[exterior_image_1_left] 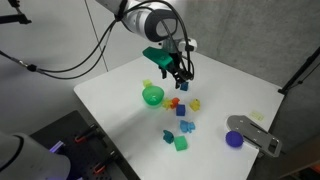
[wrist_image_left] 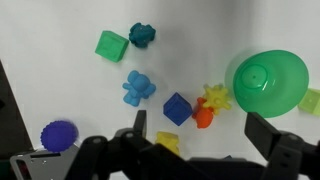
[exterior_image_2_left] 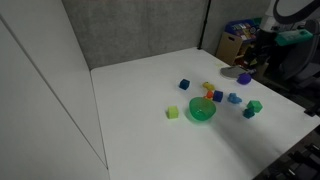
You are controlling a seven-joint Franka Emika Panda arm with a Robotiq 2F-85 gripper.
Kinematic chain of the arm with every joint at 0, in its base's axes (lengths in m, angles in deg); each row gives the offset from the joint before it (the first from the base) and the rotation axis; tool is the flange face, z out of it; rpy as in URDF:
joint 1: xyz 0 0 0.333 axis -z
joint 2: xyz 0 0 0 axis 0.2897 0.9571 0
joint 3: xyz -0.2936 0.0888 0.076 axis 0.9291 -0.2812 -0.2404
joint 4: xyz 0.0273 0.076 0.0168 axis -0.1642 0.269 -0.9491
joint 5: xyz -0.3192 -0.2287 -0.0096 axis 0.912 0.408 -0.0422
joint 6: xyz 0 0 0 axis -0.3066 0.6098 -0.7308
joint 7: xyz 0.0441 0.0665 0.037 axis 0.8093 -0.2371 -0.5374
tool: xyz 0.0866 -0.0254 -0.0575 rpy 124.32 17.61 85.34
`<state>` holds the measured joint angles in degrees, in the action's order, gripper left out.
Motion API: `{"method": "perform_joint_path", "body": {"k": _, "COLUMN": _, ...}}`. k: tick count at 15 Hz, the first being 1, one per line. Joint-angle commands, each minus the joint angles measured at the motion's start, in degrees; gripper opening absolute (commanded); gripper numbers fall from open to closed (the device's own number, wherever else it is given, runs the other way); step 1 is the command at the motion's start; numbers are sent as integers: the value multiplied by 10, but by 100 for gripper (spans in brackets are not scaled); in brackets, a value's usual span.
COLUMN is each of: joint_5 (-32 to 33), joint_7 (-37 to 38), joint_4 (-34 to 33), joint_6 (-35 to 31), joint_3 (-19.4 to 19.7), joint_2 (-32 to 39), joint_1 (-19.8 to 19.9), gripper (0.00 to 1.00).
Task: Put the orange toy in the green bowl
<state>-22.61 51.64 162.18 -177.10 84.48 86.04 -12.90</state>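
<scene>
The hand [exterior_image_1_left: 181, 76] is held spread wide above the white bench [exterior_image_1_left: 120, 110], with nothing pinched in it. In the wrist view the orange toy [wrist_image_left: 204, 117] is seen lying on the bench between a blue cube [wrist_image_left: 177, 108] and a yellow star piece [wrist_image_left: 216, 97], near the green bowl [wrist_image_left: 270, 82] but outside it.

White arm [exterior_image_1_left: 148, 18], green mount [exterior_image_1_left: 155, 55], black end effector [exterior_image_1_left: 179, 78].

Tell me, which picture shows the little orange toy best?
The wrist view: the orange toy looks big and sharp there, just below the yellow star piece. Both exterior views show it at most as a tiny blurry speck beside the green bowl.
</scene>
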Motion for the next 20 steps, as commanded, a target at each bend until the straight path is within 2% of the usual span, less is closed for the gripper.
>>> {"method": "perform_joint_path", "body": {"k": 1, "joint_5": -25, "joint_7": 15, "joint_4": -46, "joint_6": -22, "joint_3": -6, "joint_2": 55, "joint_1": 7, "gripper": 100}}
{"method": "perform_joint_path", "body": {"k": 7, "joint_5": -34, "joint_7": 40, "joint_4": -119, "joint_6": -43, "joint_3": -9, "joint_2": 143, "joint_1": 2, "gripper": 100}}
{"method": "perform_joint_path", "body": {"k": 20, "joint_5": -32, "joint_7": 107, "joint_4": -308, "joint_6": -24, "joint_3": -14, "joint_2": 361, "joint_1": -23, "gripper": 100}}
